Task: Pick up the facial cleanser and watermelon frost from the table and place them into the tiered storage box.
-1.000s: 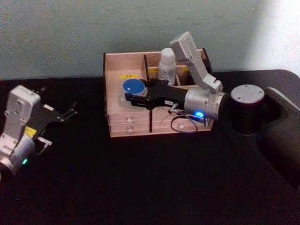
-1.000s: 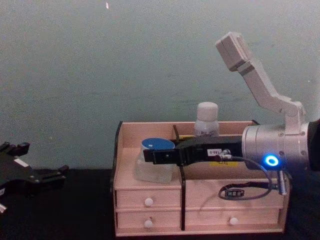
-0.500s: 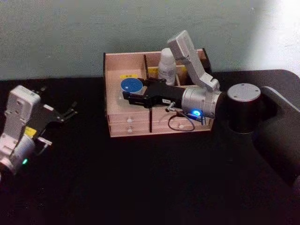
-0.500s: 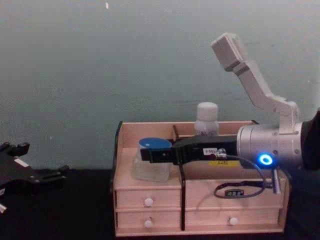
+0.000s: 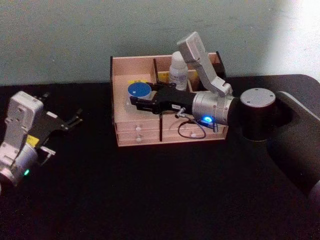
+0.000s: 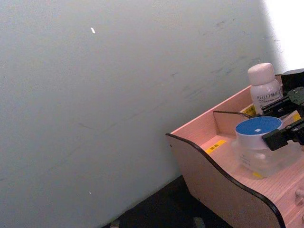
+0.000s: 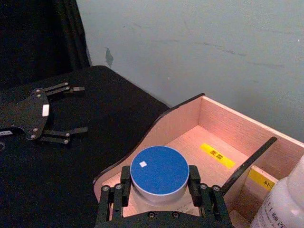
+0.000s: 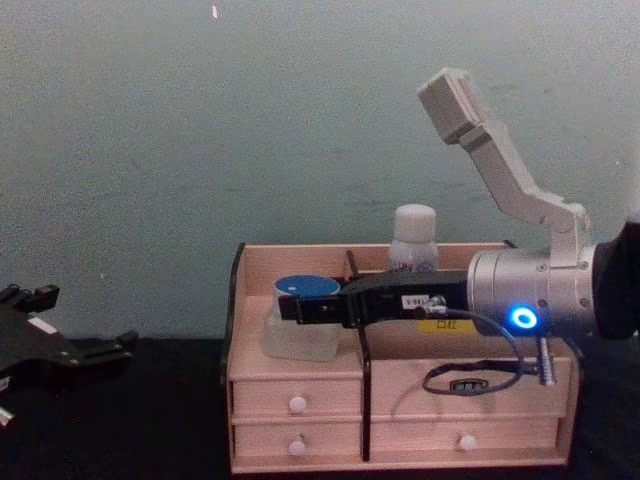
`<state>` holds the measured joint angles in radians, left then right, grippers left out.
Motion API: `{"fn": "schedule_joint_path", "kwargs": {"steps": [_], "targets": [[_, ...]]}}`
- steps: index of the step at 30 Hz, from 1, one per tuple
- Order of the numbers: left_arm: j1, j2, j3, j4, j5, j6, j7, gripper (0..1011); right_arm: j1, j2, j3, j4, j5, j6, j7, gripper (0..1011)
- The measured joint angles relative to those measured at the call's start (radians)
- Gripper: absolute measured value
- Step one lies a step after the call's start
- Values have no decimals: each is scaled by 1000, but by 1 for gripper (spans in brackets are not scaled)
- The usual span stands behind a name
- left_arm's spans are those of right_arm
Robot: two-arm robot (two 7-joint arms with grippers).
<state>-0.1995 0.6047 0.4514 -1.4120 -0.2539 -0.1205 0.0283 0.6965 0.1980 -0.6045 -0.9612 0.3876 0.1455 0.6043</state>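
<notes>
My right gripper (image 7: 159, 194) is clamped on the watermelon frost (image 7: 159, 174) over the tiered storage box (image 5: 125, 75)'s left compartment. Facial cleanser (image 5: 177, 71) stands behind. My left gripper (image 5: 67, 121) is parked, jaws apart.

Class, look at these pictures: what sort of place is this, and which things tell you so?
Probably a robot test bench in a lab: a black table against a bare wall, a tiered storage box staged on it, and the right gripper holding the watermelon frost.

Right gripper (image 8: 292, 310) clamps watermelon frost (image 8: 302, 322) over left compartment of tiered storage box (image 8: 400, 390), frame centre. Facial cleanser (image 8: 413, 238) upright behind. Left gripper (image 8: 105, 352) low at left edge.
</notes>
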Motion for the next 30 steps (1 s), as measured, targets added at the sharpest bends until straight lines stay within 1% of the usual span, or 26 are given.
{"fn": "schedule_joint_path", "kwargs": {"steps": [15,18,21,23,24,27,30], "targets": [[0,0,0,0,0,0,0,1001,-1,2,-1,-3,0,2,-1,726],[0,0,0,0,0,0,0,1001,-2,2,-1,-3,0,2,-1,772],[0,0,0,0,0,0,0,1001,-2,2,-1,-3,0,3,-1,876],[0,0,0,0,0,0,0,1001,-2,2,-1,-3,0,3,-1,903],[0,0,0,0,0,0,0,1001,-2,2,-2,-3,0,4,-1,958],[0,0,0,0,0,0,0,1001,-2,2,-2,-3,0,4,-1,1002],[0,0,0,0,0,0,0,1001,-2,2,-2,-4,0,4,-1,1002]]}}
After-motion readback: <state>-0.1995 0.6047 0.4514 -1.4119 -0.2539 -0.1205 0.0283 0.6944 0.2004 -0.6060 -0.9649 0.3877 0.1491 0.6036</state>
